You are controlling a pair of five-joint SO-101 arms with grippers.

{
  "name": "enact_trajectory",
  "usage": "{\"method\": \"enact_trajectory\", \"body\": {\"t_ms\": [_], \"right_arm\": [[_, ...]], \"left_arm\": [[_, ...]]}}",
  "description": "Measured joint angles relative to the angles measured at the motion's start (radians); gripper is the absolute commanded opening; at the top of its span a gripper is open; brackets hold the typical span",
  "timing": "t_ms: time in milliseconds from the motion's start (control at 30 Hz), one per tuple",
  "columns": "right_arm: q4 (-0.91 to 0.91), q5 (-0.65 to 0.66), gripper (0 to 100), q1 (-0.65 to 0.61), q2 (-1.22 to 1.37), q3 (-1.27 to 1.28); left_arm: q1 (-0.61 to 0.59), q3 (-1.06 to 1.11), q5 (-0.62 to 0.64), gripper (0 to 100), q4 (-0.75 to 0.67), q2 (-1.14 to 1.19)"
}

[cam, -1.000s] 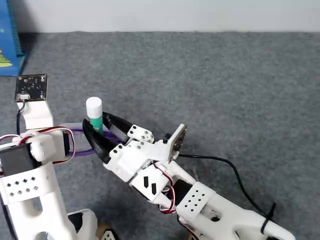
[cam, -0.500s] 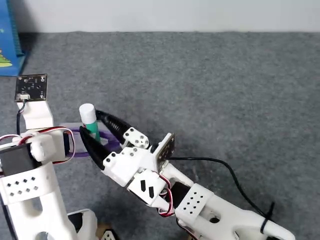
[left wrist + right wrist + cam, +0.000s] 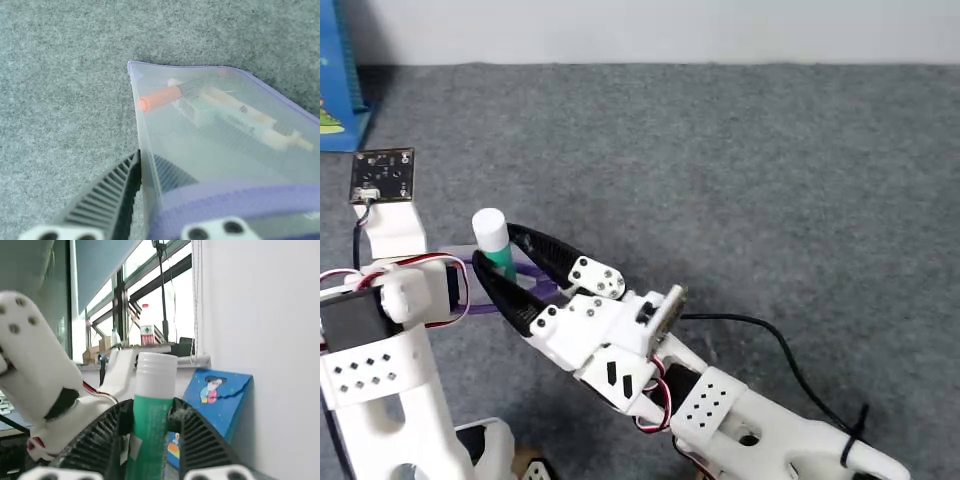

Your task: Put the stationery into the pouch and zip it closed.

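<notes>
Right, from the high view first: the right claw [image 3: 492, 250] is clenched on the glue stick [image 3: 489, 236], white cap up, green body pinched between the two black fingers. Directly under the claw's tips hangs the purple-edged pouch [image 3: 468, 258], held up off the grey tabletop [image 3: 740, 180]. The left arm [image 3: 380, 330] stands just beside the claw, at the pouch's near end.

Over to the left wrist view: the left claw [image 3: 150, 202] is clamped on the pouch [image 3: 210, 150] at its purple zip edge, one ribbed black finger against the clear wall. Beyond the claw, inside the pouch, lie an orange-capped pen [image 3: 159, 98] and another pale stick-like item [image 3: 240, 120], so some of the stationery is already in.

Right wrist view now: the glue stick [image 3: 150, 415] stands upright, gripped mid-body, cap well above the fingers [image 3: 200, 440]. A blue box [image 3: 217, 397] sits far behind the claw.

My read: partway through. The glue stick is not yet in; it has to drop into the mouth and be let go. Whether the mouth gapes wide enough, I cannot tell. The zipping is all left to do.
</notes>
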Motion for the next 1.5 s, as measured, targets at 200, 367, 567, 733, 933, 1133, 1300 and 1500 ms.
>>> {"method": "enact_trajectory", "body": {"t_ms": [200, 367, 567, 733, 933, 1133, 1300, 1500], "right_arm": [[-0.008, 0.0, 0.8, 0.0, 0.003, 0.035], [-0.008, 0.0, 0.8, 0.0, 0.003, 0.035], [-0.008, 0.089, 0.8, 0.0, 0.1, -0.041], [-0.054, 0.1, 0.8, 0.0, 0.206, -0.086], [-0.087, 0.103, 1.0, 0.028, 0.252, -0.097], [-0.087, 0.109, 22.5, 0.034, 0.253, -0.083], [-0.087, 0.11, 27.0, 0.038, 0.252, -0.08], [-0.087, 0.198, 17.0, 0.043, 0.253, -0.08]], "left_arm": [[0.0, 0.0, 0.0, 1, 0.0, 0.0], [0.0, 0.0, 0.0, 1, 0.0, 0.0], [0.0, 0.0, 0.0, 1, 0.0, 0.0], [0.0, 0.002, 0.0, 1, 0.0, 0.0], [0.0, 0.017, 0.003, 1, 0.0, -0.002], [0.0, 0.017, 0.005, 1, 0.0, -0.002], [0.0, 0.017, 0.005, 1, 0.0, -0.002], [0.0, 0.017, 0.0, 1, 0.0, -0.002]]}}
